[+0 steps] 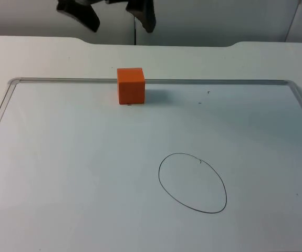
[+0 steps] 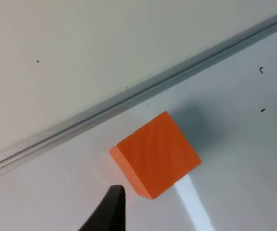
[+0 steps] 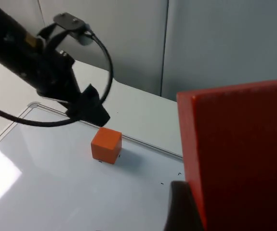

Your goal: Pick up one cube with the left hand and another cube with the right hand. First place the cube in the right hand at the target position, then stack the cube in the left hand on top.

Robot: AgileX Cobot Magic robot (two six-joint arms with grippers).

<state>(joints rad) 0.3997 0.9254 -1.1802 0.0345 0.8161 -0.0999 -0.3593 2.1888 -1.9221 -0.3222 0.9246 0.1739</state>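
Note:
An orange cube [image 1: 131, 85] [image 2: 155, 155] [image 3: 106, 145] rests on the white table against the far raised strip. My left gripper [image 1: 114, 14] [image 3: 87, 109] hovers open above and just behind it, touching nothing; one black fingertip [image 2: 110, 211] shows close beside the cube. In the right wrist view a red cube [image 3: 239, 154] looms large, with my right gripper [image 3: 225, 211] shut on it and one fingertip [image 3: 180, 207] pressed to its side. The target is a thin black oval [image 1: 193, 182] drawn on the table, nearer the front, with nothing inside it.
A low raised strip [image 1: 219, 81] [image 2: 128, 98] frames the work area along the back and both sides. The grey partition wall [image 1: 219, 21] rises behind the table. A few small dark specks [image 1: 208, 93] mark the surface right of the orange cube.

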